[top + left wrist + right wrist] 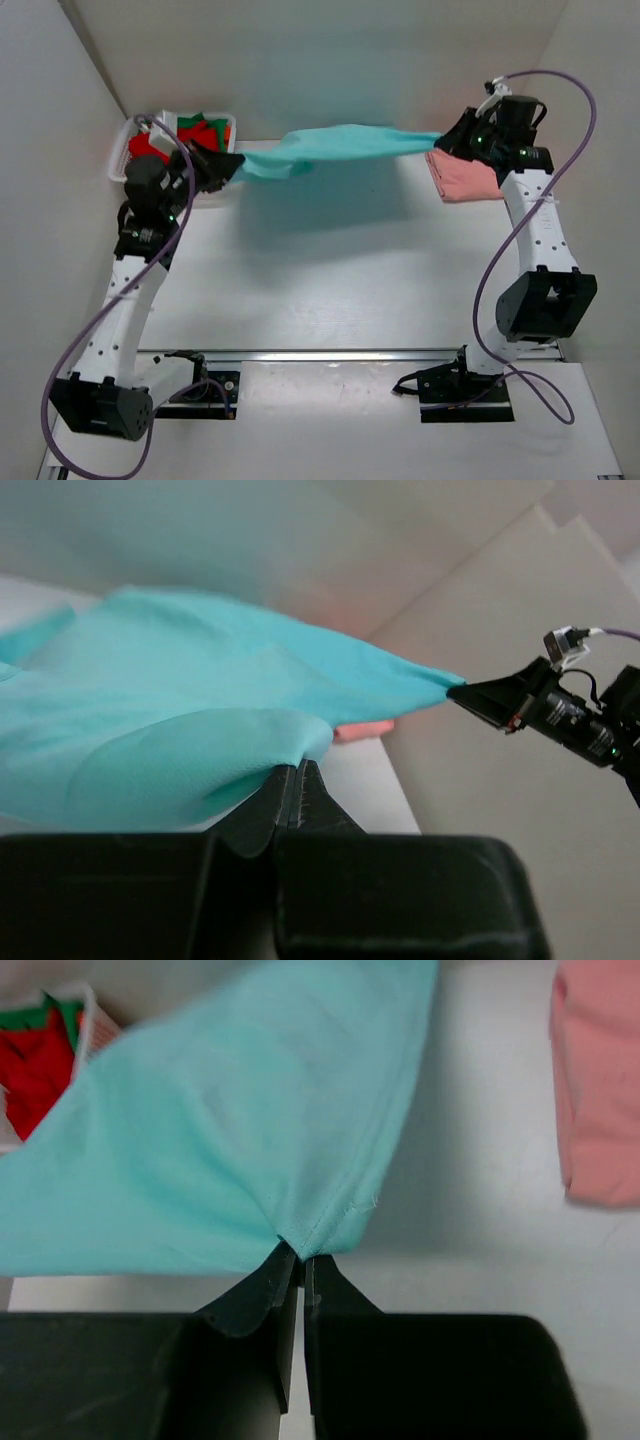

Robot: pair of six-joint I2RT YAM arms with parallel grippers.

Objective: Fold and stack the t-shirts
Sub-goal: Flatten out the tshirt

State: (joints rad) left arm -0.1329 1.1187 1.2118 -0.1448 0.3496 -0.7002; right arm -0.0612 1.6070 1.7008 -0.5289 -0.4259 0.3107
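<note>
A white worktop (330, 290) lies beneath a teal t-shirt (340, 145) stretched in the air between the left fingers (283, 798) and right fingers (325, 1282), each pair pinched closed on an edge. A folded salmon pink t-shirt (465, 178) sits just beside the right fingers. Laying the teal one flat likely calls for lowering both ends together, evenly tensioned.

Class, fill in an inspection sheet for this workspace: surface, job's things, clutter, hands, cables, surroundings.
Surface: white table.
Job's things: teal shirt stretched in the air between both hands; pink shirt folded, far right; red shirt and green shirt in the basket.
Clutter: white basket, far left.
Hands: left hand and right hand each shut on the teal shirt.
Cables: purple cables looping along each arm.
Surroundings: plain pale walls.
</note>
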